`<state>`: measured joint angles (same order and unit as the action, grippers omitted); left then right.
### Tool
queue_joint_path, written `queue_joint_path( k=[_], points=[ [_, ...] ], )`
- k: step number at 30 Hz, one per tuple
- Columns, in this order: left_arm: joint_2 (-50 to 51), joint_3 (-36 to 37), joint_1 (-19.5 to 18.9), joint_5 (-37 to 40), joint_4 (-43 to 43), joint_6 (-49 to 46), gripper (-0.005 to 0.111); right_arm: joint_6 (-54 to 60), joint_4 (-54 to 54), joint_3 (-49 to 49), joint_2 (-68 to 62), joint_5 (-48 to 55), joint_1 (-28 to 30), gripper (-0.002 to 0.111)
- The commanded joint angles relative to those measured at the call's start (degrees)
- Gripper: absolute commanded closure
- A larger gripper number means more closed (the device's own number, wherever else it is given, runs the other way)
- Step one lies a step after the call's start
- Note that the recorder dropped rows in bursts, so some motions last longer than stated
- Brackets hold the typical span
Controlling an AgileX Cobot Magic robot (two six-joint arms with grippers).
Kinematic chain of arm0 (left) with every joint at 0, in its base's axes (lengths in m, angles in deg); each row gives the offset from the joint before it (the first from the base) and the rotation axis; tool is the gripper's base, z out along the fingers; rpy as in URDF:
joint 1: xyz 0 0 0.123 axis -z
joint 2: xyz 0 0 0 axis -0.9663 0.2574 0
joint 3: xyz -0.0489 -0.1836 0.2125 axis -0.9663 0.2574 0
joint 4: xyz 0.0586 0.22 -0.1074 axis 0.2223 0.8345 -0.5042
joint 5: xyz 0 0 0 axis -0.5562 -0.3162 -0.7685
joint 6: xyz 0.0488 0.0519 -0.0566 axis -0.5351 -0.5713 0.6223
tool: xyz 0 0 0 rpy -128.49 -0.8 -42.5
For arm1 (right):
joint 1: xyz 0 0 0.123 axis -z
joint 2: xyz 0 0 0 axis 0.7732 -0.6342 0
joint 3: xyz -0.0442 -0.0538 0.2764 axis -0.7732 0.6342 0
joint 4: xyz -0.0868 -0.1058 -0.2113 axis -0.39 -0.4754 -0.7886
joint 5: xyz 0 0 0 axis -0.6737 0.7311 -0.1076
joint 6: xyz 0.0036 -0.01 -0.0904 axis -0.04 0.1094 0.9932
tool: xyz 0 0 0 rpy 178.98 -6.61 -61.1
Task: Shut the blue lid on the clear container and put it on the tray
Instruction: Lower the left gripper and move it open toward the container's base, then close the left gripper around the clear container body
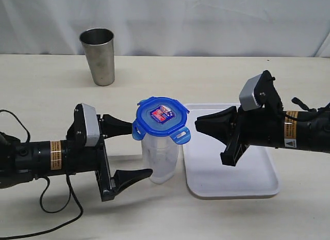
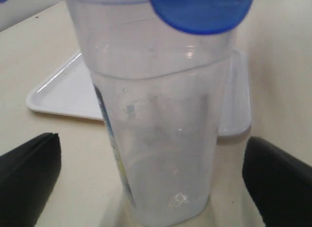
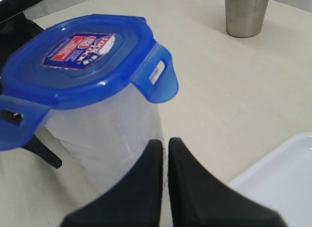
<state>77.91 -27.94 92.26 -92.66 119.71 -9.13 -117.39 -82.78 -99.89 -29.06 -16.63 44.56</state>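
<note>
The clear container stands upright on the table just left of the tray. The blue lid rests on its top, with the flaps sticking outward. My left gripper is open, one finger on each side of the container; in the left wrist view both fingers stand apart from the container. My right gripper is shut and empty, its tips just right of the lid above the tray's left edge. In the right wrist view its tips sit close to the container, below a lid flap.
A steel tumbler stands at the back left of the table. The white tray is bare, with the right arm hanging over its rear part. A black cable loops on the table by the left arm.
</note>
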Motion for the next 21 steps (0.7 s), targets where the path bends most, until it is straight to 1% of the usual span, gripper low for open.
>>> queue_joint_path(
  k=[1,4,9,12,15,21],
  points=[
    [0.1,-0.4,1.5,0.4,-3.6,-1.2,0.013,-0.6,-0.2,-0.2,0.0,1.6,-0.1,0.104],
    [0.5,-1.8,1.5,0.3,-2.6,-1.1,0.013,-1.4,0.1,-0.2,0.0,3.0,-0.1,0.104],
    [4.2,-4.7,1.5,0.1,-2.2,-0.9,0.013,-3.1,1.5,-0.2,-0.4,4.0,-0.1,0.104],
    [5.4,-6.5,1.5,-0.4,0.4,0.0,0.013,-3.1,1.8,-0.2,-1.7,4.0,-0.1,0.104],
    [6.2,-7.8,1.5,-1.0,2.3,0.5,0.013,-2.0,3.2,-0.2,-3.4,3.3,-0.1,0.104],
    [6.6,-9.4,1.5,-1.4,3.1,2.0,0.013,-1.4,3.9,-0.2,-4.7,0.6,-0.1,0.104]
  ],
)
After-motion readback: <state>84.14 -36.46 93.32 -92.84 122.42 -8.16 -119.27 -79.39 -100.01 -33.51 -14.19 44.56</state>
